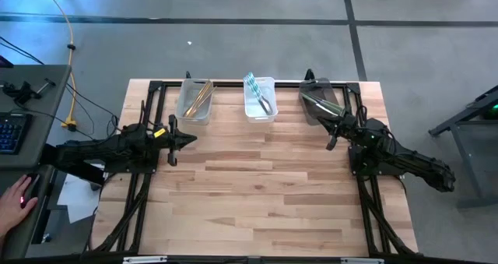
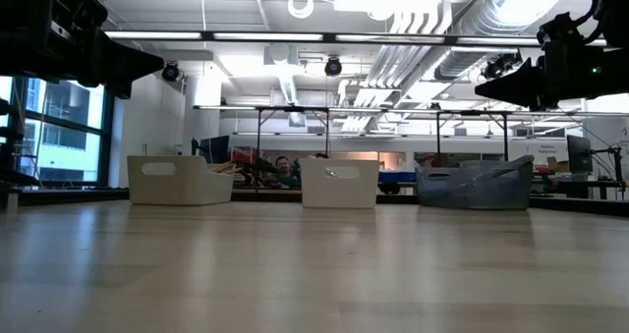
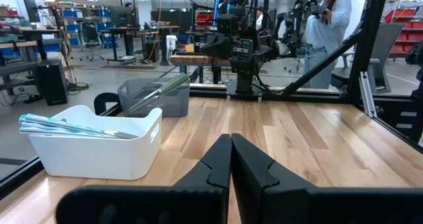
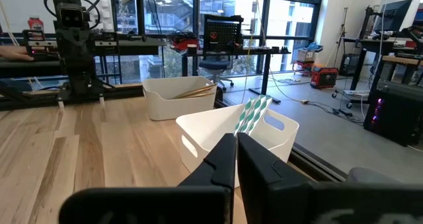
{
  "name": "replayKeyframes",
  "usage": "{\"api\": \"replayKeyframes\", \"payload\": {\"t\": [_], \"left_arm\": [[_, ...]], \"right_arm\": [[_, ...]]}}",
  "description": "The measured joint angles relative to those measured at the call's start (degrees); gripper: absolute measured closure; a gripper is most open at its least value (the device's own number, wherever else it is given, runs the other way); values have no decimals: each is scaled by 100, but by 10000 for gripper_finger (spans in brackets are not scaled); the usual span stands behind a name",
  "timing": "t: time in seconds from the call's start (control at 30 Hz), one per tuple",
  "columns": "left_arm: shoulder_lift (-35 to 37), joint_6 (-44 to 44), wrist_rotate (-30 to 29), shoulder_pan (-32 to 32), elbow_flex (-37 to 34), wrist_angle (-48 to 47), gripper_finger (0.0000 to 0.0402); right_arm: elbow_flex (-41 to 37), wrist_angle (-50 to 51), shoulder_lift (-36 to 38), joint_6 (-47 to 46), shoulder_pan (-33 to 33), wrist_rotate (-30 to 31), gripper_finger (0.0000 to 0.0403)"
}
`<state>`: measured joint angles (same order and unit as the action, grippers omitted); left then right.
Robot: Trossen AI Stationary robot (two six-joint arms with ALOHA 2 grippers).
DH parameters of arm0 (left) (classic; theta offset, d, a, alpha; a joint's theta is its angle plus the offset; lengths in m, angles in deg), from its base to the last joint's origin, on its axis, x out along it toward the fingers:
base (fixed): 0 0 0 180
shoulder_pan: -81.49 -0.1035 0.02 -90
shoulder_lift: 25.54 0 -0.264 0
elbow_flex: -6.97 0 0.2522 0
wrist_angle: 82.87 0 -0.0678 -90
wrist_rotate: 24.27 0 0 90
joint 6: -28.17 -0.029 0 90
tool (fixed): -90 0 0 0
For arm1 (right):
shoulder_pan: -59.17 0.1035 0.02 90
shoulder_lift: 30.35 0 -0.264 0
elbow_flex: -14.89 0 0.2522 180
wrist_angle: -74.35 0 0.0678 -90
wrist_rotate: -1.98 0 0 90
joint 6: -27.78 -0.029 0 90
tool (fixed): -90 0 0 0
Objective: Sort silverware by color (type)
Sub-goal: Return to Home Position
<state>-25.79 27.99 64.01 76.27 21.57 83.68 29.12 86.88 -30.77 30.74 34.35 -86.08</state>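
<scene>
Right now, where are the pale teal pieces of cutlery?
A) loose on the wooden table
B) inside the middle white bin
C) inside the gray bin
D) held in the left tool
B: in the high view, the teal cutlery lies inside the middle white bin, at the far edge of the table.

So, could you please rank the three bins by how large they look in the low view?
Grey bin and beige bin: widest, too alike to rank.
White bin: clearly narrowest, though it may just be seen end-on.
</scene>
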Motion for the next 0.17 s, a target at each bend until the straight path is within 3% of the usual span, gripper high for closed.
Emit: {"api": "replayKeyframes", "payload": {"t": [0.17], "left_arm": [[0, 0, -1, -1, 0, -2, 401]], "right_arm": [[0, 0, 1, 0, 0, 0, 402]]}}
